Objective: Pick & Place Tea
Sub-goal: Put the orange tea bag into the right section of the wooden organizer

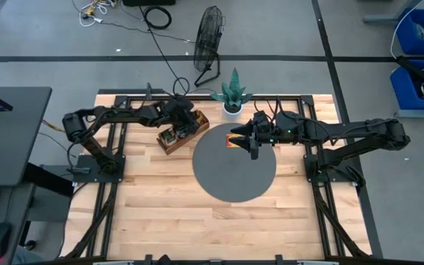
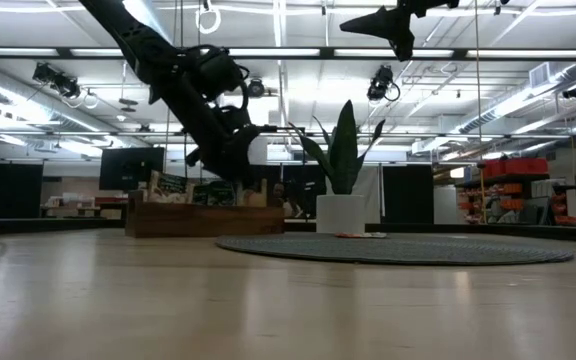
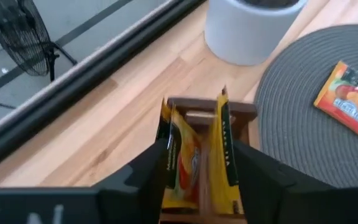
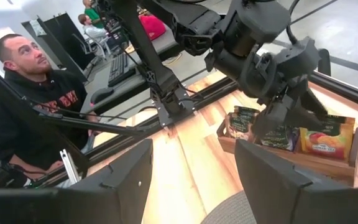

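Observation:
A brown wooden tray [image 1: 182,134] stands at the back left of the table, and tea sachets stand upright in its compartments. My left gripper [image 3: 204,180] slants down over it, open, with two yellow sachets [image 3: 182,162] standing in the tray between its fingers. Orange [image 4: 321,140] and dark sachets [image 4: 244,121] also show in the tray. One orange sachet [image 3: 348,99] lies flat on the round grey mat [image 1: 234,173]. My right gripper [image 4: 194,180] hangs open high above the mat's far edge, near that sachet [image 1: 235,140], holding nothing. My left gripper comes at the tray from above, slanting down, one finger on either side of the two upright yellow sachets. Whether the finger [image 3: 145,177] beside the nearer sachet's edge [image 3: 169,155] touches it, I cannot tell. The sachets stand in the tray.
A white pot [image 1: 232,107] with a green plant stands at the far edge behind the mat. A floor fan [image 1: 210,37] is beyond the table. A person [image 4: 30,93] sits past the table's left side. Bare wood lies toward the near edge.

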Action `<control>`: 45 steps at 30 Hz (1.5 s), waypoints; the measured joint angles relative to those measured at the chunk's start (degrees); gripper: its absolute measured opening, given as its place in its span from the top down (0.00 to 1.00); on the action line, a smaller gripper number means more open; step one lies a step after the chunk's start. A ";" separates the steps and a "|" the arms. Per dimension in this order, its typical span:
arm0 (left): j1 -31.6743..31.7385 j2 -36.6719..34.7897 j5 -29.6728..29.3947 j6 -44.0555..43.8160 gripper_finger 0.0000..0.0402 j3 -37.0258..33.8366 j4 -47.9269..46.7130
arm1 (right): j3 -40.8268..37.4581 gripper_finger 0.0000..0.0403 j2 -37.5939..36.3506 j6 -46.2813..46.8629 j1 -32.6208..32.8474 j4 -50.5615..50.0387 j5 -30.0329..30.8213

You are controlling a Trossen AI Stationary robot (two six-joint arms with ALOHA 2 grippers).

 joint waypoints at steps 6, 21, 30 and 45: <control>0.07 -1.33 -0.02 3.15 0.49 2.02 -2.83 | 0.00 0.42 0.00 0.00 0.02 -0.45 -0.02; -1.02 -6.09 -0.04 3.81 0.45 13.06 -12.86 | 0.00 0.42 3.21 -12.57 -2.08 -16.29 4.99; -5.28 -11.18 0.14 -1.55 0.45 17.84 -16.64 | 0.00 0.40 14.59 -16.29 -8.50 -23.02 4.94; -8.79 -12.56 0.01 -3.57 0.45 17.86 -18.81 | 0.00 0.37 28.57 13.88 -16.34 -25.98 -5.75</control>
